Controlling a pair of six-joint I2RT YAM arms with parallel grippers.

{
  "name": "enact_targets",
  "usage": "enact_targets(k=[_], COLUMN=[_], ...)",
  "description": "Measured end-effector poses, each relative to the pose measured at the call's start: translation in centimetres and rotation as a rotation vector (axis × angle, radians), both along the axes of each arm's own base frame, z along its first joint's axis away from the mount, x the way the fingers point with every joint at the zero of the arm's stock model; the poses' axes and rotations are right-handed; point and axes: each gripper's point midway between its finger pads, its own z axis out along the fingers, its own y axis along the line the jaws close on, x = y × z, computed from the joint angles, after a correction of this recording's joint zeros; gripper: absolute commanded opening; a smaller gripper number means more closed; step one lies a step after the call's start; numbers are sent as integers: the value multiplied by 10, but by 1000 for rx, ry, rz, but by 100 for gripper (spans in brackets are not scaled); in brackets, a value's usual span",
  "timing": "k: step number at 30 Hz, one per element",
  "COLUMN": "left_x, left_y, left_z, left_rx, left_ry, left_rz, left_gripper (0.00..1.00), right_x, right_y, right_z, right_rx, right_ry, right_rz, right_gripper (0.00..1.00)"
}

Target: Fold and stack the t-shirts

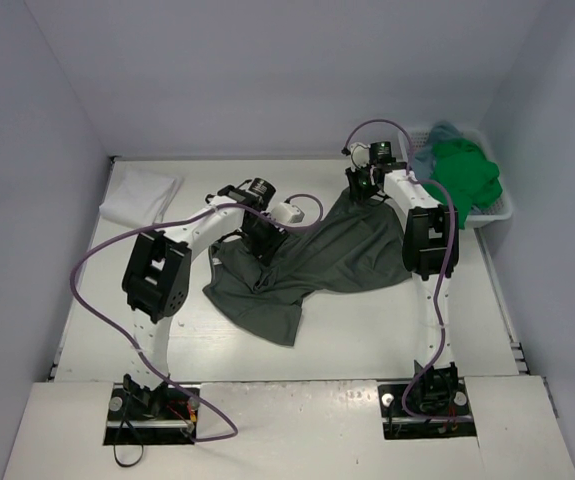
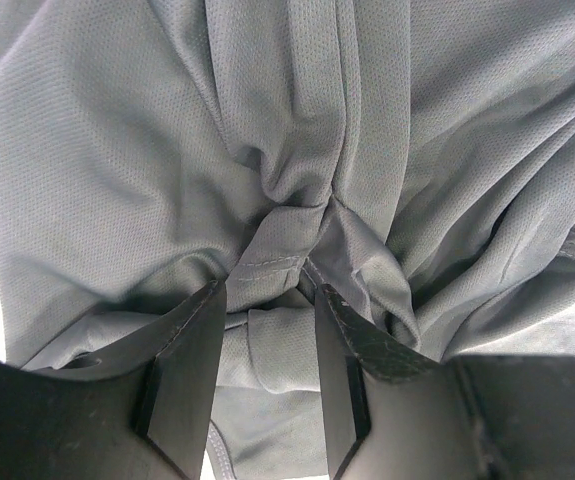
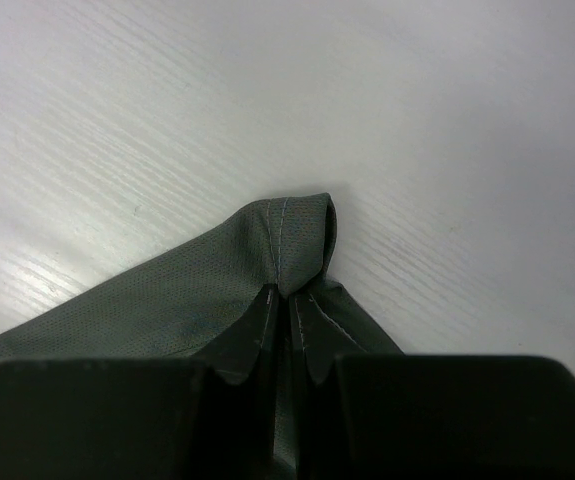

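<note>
White table (image 1: 367, 335), room nr front edge; R end effector (image 3: 287, 296) pinching dark grey t-shirt (image 1: 339, 256) hem, L end effector (image 2: 270, 290) spread.

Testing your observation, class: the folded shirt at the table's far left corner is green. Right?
No. The folded shirt at the far left corner is white, per the top external view; the green shirt lies in the basket at far right.

Robotics lab test cell: a white table (image 1: 317, 345) boxed in by plain pale walls (image 1: 267, 70). A left arm (image 1: 157, 275) and a right arm (image 1: 425, 240), white and black, are bolted at its near edge and trail purple cables (image 1: 92, 265). Laundry props sit on it: a dark grey t-shirt (image 1: 337, 255) and a white lattice basket (image 1: 502, 210) of clothes.
</note>
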Motion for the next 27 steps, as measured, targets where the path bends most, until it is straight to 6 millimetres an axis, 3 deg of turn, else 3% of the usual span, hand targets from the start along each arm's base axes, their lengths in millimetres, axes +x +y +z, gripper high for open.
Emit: enact_targets(k=[16, 22, 27], left_x=[-3, -5, -5], left_y=[0, 1, 1], left_z=[-20, -29, -29], left_rx=[13, 25, 26], left_ry=[39, 58, 58], left_rz=[-2, -3, -6], left_gripper=[34, 15, 8], right_x=[-6, -8, -8], right_y=[0, 0, 0], right_z=[0, 0, 1], right_rx=[14, 13, 13], right_ry=[16, 22, 24], right_rz=[7, 7, 7], right_gripper=[0, 0, 0])
